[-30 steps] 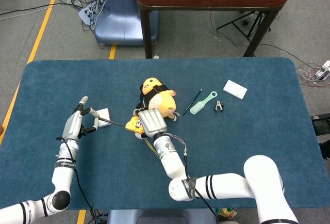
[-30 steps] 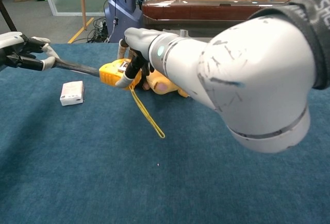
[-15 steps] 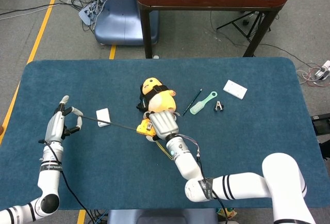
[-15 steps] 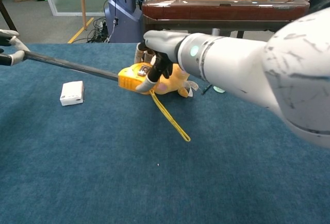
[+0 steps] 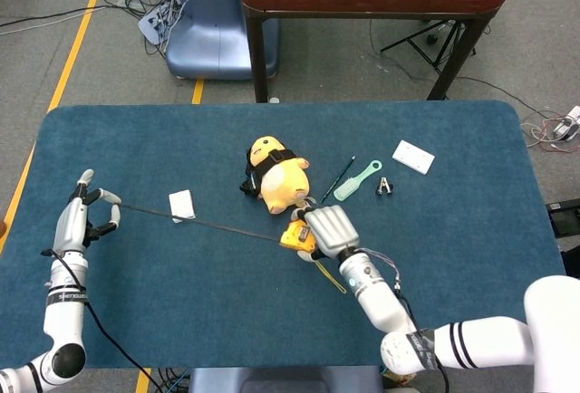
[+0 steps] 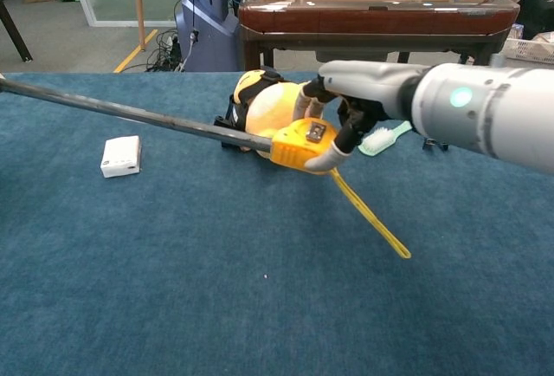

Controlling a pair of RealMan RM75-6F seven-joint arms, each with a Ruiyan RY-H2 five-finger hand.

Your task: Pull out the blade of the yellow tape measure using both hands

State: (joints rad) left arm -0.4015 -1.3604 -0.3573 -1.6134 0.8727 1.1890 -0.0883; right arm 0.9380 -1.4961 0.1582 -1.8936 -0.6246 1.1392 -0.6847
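My right hand (image 5: 330, 231) (image 6: 363, 99) grips the yellow tape measure case (image 5: 296, 238) (image 6: 299, 143) just in front of the plush toy. A dark blade (image 5: 195, 221) (image 6: 130, 113) runs from the case leftward across the table to my left hand (image 5: 80, 219), which pinches its end near the table's left edge. In the chest view the left hand is out of frame. A yellow wrist strap (image 6: 368, 215) trails from the case onto the cloth.
A yellow plush toy (image 5: 279, 177) (image 6: 268, 103) lies behind the case. A small white box (image 5: 181, 205) (image 6: 120, 155) sits under the blade's path. A pen (image 5: 338, 178), green brush (image 5: 357, 180), small clip (image 5: 384, 186) and white card (image 5: 412, 156) lie to the right on the blue table (image 5: 453, 230).
The hands have moved apart: the right hand carried the case rightward and nearer, the left hand drew the blade end further left. The exposed blade is much longer.
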